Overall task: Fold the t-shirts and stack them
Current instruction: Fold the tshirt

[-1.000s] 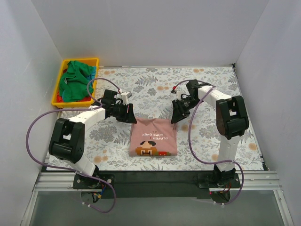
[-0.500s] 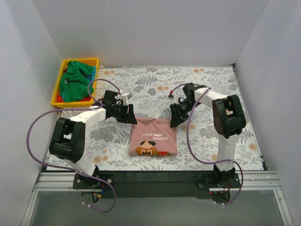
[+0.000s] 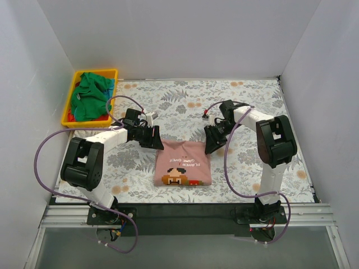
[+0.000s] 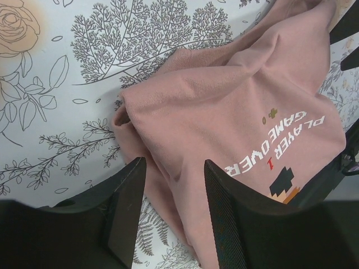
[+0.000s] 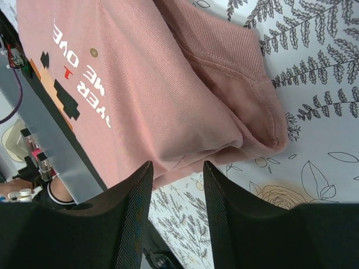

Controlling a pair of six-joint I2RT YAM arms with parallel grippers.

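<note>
A: Where's the pink t-shirt (image 3: 182,165)?
B: Folded on the counter (image 3: 252,101), between both arms (print facing up).
A: And the fingers?
B: Left fingers (image 4: 130,202) apart over its far-left corner; right fingers (image 5: 134,207) apart over its far-right corner. The green t-shirt (image 3: 90,95) sits in the yellow bin (image 3: 95,71).

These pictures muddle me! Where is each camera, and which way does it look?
Top camera: high behind the arms, looking down at the flowery table cover, pink shirt and yellow bin; both arms show.
Left wrist camera: on the left arm, looking past its two fingers at a shirt corner.
Right wrist camera: same, on the right arm; fingers show.
All share the pink shirt.
</note>
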